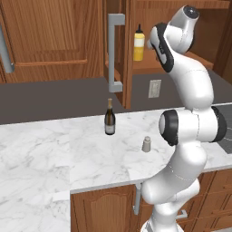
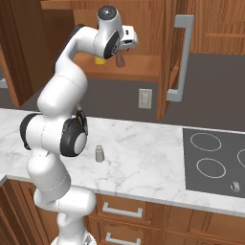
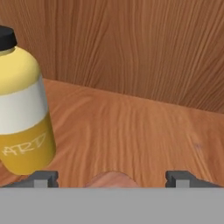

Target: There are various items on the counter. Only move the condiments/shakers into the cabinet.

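Left base view. One yellow bottle (image 1: 138, 44) with a black pointed cap stands upright on the inner shelf (image 1: 149, 66) of the open cabinet (image 1: 131, 27), beside the long grey bar handle (image 1: 114, 52) of its door. On the white, grey-veined worktop (image 1: 54, 149) stand two things: one dark wine bottle (image 1: 109, 118) with a pale label, upright, and one small grey shaker (image 1: 146, 144), nearer the front edge and to the bottle's right, well apart from it. The arm (image 1: 186, 127) rises at lower right and reaches up to the cabinet.

Right base view. The end effector (image 2: 119, 59) is at shelf (image 2: 139, 72) level inside the cabinet. One small brown shaker (image 2: 120, 61) shows just below the hand, upright at the shelf. A patch of the yellow bottle (image 2: 99, 60) shows behind the arm, to the shaker's left. One grey shaker (image 2: 99, 153) stands on the worktop (image 2: 143, 153). A dark cooktop (image 2: 215, 160) with ring marks is set in the worktop at right.

Hand view. The two fingertips (image 3: 43, 178) stand wide apart at the bottom edge, clamped on nothing. Between them rises the rounded top of the brown shaker (image 3: 112, 179), touching neither tip. The yellow bottle (image 3: 24, 118), with a white label band and faint lettering, stands at left on the wooden shelf (image 3: 144, 135).
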### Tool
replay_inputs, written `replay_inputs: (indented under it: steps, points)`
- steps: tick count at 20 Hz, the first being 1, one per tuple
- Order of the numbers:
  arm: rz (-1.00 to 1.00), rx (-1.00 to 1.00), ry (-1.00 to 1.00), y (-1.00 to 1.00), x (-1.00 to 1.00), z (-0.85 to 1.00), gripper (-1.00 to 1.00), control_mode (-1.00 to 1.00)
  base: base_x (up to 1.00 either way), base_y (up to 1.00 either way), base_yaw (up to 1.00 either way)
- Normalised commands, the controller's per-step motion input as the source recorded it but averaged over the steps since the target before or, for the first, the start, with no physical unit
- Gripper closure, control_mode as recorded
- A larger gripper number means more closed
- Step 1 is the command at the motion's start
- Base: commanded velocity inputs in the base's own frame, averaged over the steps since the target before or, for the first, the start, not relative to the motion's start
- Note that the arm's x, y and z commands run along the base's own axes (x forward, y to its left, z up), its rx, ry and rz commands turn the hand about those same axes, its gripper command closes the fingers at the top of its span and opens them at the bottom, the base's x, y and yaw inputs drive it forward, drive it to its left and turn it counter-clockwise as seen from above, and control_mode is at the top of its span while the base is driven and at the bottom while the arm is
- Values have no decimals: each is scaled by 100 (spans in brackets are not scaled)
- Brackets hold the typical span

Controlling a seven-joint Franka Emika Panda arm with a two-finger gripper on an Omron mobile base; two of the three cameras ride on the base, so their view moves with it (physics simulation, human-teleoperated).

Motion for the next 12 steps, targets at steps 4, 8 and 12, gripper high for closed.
replay_inputs:
  steps: [4,8,12]
  points:
    - [0,0,-9,0,0,0,-100,-100,0,0,0]
    - [0,0,-11,0,9,0,-100,-100,0,0,0]
    - [0,0,-9,0,6,0,-100,-100,0,0,0]
